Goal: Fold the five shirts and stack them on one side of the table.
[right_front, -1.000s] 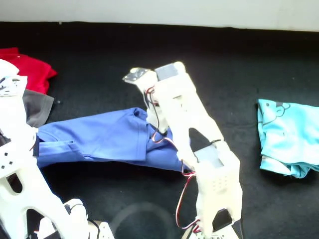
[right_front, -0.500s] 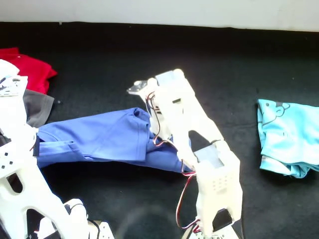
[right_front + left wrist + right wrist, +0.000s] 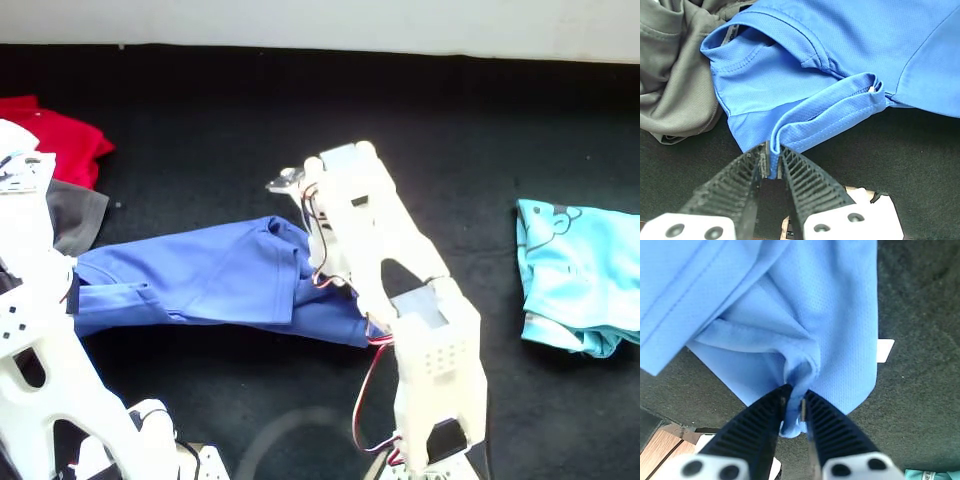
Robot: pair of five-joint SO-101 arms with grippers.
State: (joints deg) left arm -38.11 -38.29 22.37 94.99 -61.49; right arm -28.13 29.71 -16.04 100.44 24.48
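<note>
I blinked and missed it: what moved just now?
The right arm lowered slightly, closing its gripper on its end of the blue shirt. The left hand kept pinching it. The red shirt, grey shirt and turquoise shirt stayed put.

White plastic arm links [image 3: 385,235], red and black cables [image 3: 364,400], black ribbed end effector fingers [image 3: 805,180], dotted screw holes [image 3: 440,360]
</note>
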